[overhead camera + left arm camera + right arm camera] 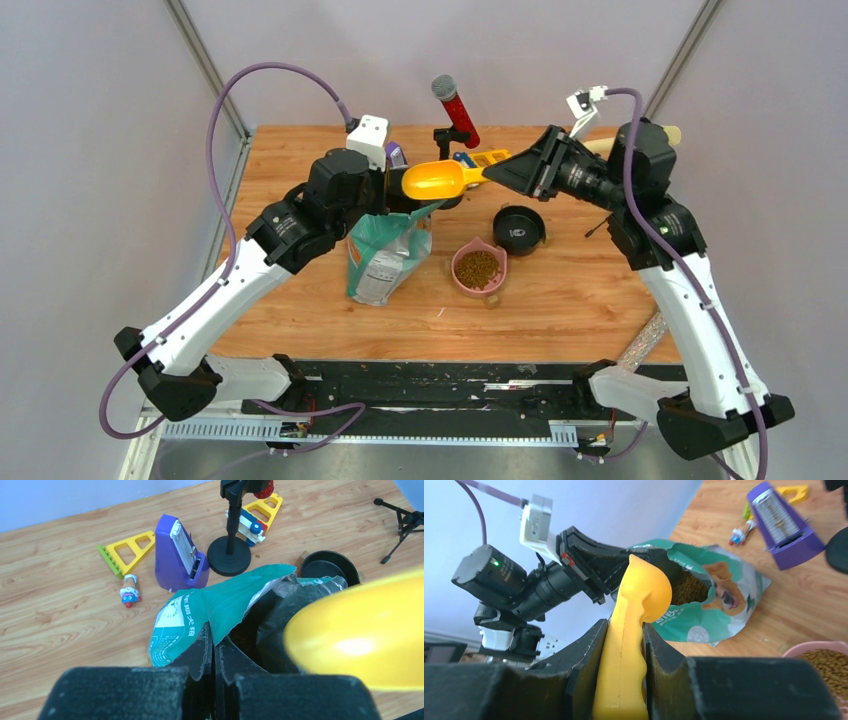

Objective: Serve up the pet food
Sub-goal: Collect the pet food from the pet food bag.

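Because the right gripper has its two fingers pressed narrowly on both sides of the handle, the yellow scoop sits firm between them. Its cup points away from the wrist, toward the open mouth of the pet food bag. The cup hangs just above this mouth, and in the top view no pellets show inside it, so I judge that it is about to go down for a load. The left gripper is fully closed, and its fingers pinch the upper edge of the bag. This seems the reason why the soft bag stands upright with its mouth held wide for the scoop. The kibble is seen as a brown mass deep inside the bag. A further portion lies in the pink bowl, which stands near the bag on the right, beside a black bowl that looks empty. Behind the fingers, the right wrist is about level, and the forearm reaches to the left over the table from a raised elbow. The left arm rises from its base, stretches to the right, and bends its wrist down over the bag.
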You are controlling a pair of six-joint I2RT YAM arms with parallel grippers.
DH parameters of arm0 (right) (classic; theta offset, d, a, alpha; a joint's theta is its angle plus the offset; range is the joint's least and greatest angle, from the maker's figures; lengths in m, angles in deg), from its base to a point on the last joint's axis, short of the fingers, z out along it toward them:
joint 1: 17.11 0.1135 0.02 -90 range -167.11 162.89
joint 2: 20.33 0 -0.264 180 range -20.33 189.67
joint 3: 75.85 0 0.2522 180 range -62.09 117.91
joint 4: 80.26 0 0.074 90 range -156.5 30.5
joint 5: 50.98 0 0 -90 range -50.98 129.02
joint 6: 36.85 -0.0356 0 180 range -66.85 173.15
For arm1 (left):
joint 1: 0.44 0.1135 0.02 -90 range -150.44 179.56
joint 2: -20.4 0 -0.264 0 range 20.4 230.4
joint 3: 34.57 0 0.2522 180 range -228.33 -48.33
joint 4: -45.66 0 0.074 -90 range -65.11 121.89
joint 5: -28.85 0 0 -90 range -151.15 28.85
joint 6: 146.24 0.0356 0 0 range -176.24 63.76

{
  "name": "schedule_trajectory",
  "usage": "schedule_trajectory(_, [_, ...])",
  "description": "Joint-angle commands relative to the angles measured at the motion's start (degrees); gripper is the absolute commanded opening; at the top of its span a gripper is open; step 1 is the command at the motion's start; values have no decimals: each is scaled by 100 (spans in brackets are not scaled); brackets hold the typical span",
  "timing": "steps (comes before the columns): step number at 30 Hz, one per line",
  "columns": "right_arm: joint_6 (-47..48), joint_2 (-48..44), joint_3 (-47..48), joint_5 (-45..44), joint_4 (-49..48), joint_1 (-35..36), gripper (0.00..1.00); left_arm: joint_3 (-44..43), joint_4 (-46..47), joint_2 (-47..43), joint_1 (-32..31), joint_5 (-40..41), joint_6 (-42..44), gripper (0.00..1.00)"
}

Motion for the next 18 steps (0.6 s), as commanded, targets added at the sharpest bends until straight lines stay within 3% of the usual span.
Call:
schedule_trajectory(1, [-28,319,267,395,-111,332,0,-467,624,-123,-43,-34,135,0])
schedule_trajectory(8, [984,1080,1211,-1906,1502,1185,0,-414,635,-158,-43,-93,114,0])
schedule_trajectory(14, [1803,2408,2712,-3258,3014,1727,0,54,1211,-354,-43,-684,74,0])
schedule_trajectory(18, [2231,3447,4170,-5110,4246,2286,0,142,1306,-398,-43,-766,8,0])
